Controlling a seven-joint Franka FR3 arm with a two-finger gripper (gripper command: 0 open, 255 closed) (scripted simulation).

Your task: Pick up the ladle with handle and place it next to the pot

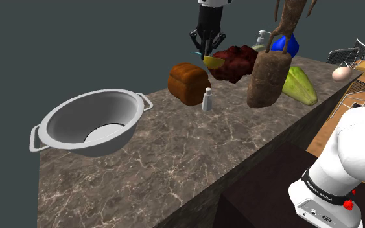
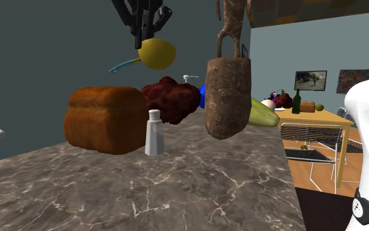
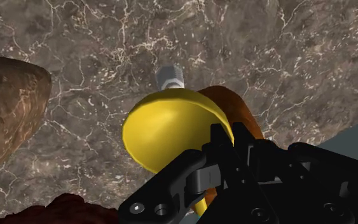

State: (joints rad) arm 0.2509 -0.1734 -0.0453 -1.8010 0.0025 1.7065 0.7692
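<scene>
- One black gripper [image 1: 207, 55] hangs above the far side of the marble counter [image 1: 194, 162], its two fingers pinched onto the ladle [image 1: 214, 62] near the rim of its bowl.
- The ladle is clear of the counter: a yellow bowl with a thin teal handle [image 2: 122, 65] sticking out sideways, towards the second exterior view's left.
- Looking down along the hand, the yellow bowl [image 3: 171, 127] sits right under the gripper [image 3: 228, 137], with the white shaker [image 3: 169, 77] on the stone just beyond it.
- Directly below the lifted ladle [image 2: 156, 54] are a brown bread loaf [image 2: 105, 119] and that shaker [image 2: 154, 133], standing just beside each other.
- The pot [image 1: 64, 120], grey metal with two side handles, sits well apart from the ladle at the shoulder view's left, near the counter's end.
- Behind the loaf [image 1: 187, 82] lies a dark red lumpy thing [image 1: 236, 63]; beside it stands a tall, rough brown object [image 1: 268, 79], and past that a pale green thing [image 1: 299, 84] which I can't identify.
- The arm's white base [image 1: 343, 168] is at the shoulder view's lower right.
</scene>
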